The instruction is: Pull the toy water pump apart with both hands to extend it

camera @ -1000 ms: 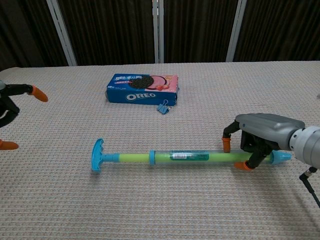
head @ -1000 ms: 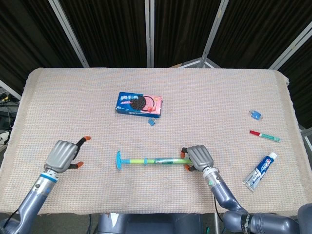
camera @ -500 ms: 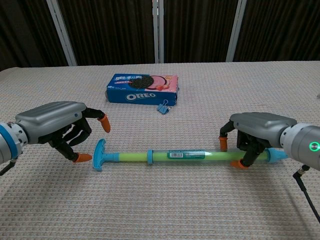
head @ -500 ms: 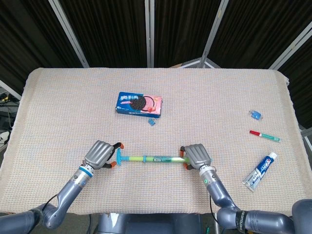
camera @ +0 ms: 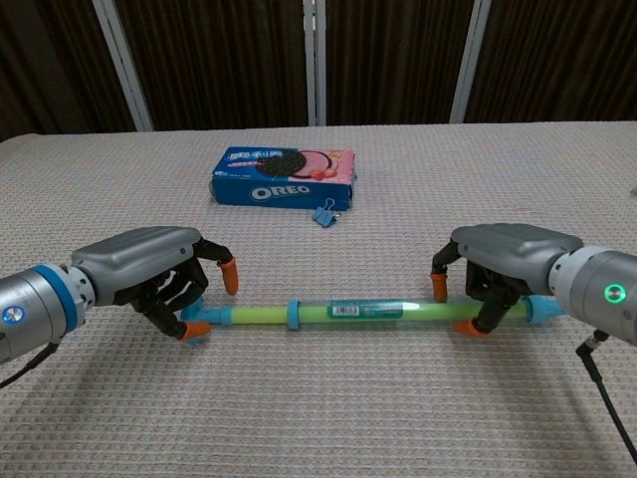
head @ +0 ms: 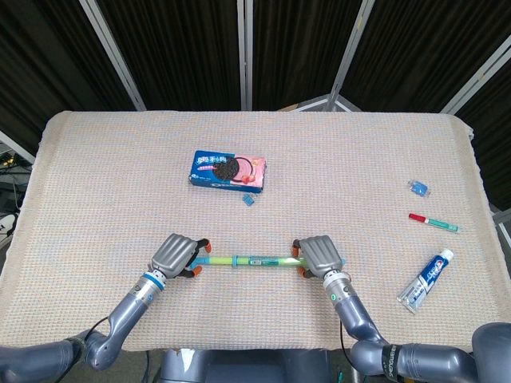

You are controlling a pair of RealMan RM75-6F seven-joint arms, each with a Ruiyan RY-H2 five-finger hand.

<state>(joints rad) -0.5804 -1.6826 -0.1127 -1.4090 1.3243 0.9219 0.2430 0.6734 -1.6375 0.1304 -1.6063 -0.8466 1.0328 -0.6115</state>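
Note:
The toy water pump [head: 249, 260] [camera: 343, 312], a green tube with blue ends, lies across the near middle of the woven cloth. My left hand [head: 176, 254] [camera: 147, 273] covers its blue T-handle, with fingers curled over it and the thumb under. My right hand [head: 319, 254] [camera: 506, 263] grips the tube near its blue right tip [camera: 542, 310]. The handle is mostly hidden inside the left hand.
An Oreo box [head: 228, 169] [camera: 284, 177] lies behind the pump, with a blue binder clip [head: 249, 200] [camera: 324, 214] by its front corner. At the right are a toothpaste tube [head: 425, 279], a red and green pen [head: 433, 223] and a small blue clip [head: 417, 187].
My left hand has travelled right from the table's left side and closed around the pump's T-handle. The right hand has kept its hold, and the pump has slid slightly left.

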